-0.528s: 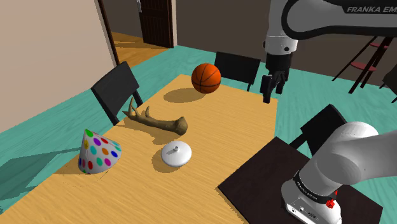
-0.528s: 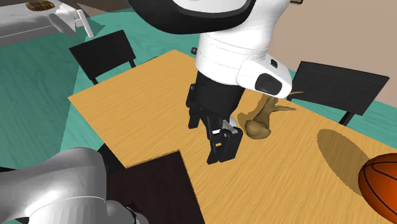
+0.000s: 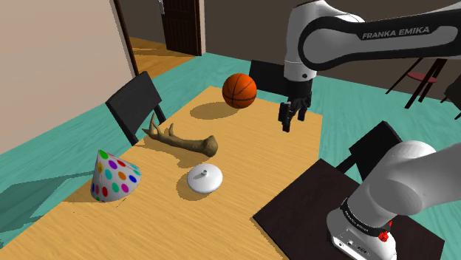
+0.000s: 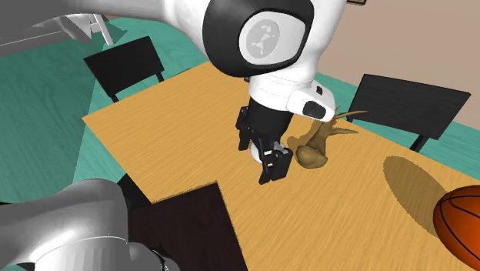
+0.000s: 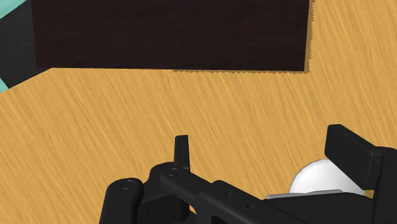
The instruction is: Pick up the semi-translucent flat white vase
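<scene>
Nearest in the shoulder view, the dark stand [image 3: 310, 214] carries the arm [image 3: 403, 185]. On the wooden tabletop [image 3: 251, 159], a spotted cone [image 3: 112, 176] stands toward that view's left. The vase [image 3: 205, 179], flat, white and knobbed, lies near it on the right, just in front of a brown antler [image 3: 185, 142]. Farther back, the jaws hang above the tabletop, spread wide and holding nothing, well apart from the vase. In the wrist view the vase [image 5: 315, 179] peeks from behind one finger [image 5: 351, 153]. A basketball [image 3: 239, 89] sits near the far edge, with a black chair [image 3: 275, 74] beyond.
</scene>
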You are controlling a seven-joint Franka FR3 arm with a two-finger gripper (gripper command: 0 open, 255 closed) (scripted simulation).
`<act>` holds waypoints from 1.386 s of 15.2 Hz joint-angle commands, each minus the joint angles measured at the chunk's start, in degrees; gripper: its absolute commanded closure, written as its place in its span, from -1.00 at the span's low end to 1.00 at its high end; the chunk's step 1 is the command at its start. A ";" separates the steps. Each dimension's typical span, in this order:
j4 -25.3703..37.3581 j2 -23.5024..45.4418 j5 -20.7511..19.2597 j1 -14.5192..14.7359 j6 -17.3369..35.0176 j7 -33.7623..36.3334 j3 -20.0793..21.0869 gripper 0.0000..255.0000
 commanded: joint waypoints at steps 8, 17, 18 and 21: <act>1.43 15.42 2.94 2.26 16.78 4.39 5.80 -1.00; 8.85 34.09 0.68 3.96 30.54 10.28 10.63 -1.00; 10.04 36.26 0.03 4.21 31.76 11.09 11.00 -1.00; 14.02 42.81 -2.32 5.22 34.96 13.61 11.73 -1.00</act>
